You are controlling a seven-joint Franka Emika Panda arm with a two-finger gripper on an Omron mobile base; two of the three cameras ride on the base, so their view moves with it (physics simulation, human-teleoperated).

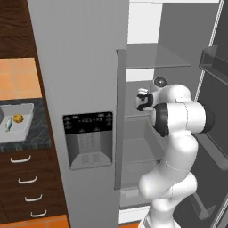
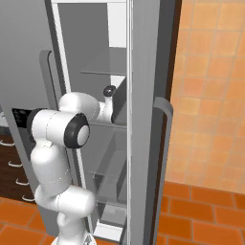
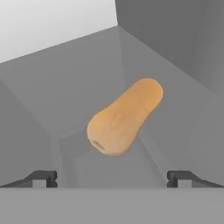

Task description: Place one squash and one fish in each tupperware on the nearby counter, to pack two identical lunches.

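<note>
In the hand view a tan squash point(image 3: 124, 118) lies on a grey fridge shelf, narrow end pointing up and right. My gripper point(image 3: 112, 178) is open, its fingertips point(image 3: 43, 178) spread wide just short of the squash and not touching it. From the left base view my gripper point(image 1: 141, 101) reaches into the open fridge at mid height. On the black counter point(image 1: 41, 133) at the left stands one tupperware point(image 1: 27, 107), with a small yellow-orange squash point(image 1: 18, 118) and a pale fish point(image 1: 9, 124) inside it.
The closed fridge door with its dispenser point(image 1: 87, 140) and tall handle point(image 1: 120, 120) stands between arm and counter. The open door point(image 2: 143, 119) stands at my right, and glass shelves point(image 1: 151, 58) sit above and below the hand. Dark drawers point(image 1: 26, 180) lie under the counter.
</note>
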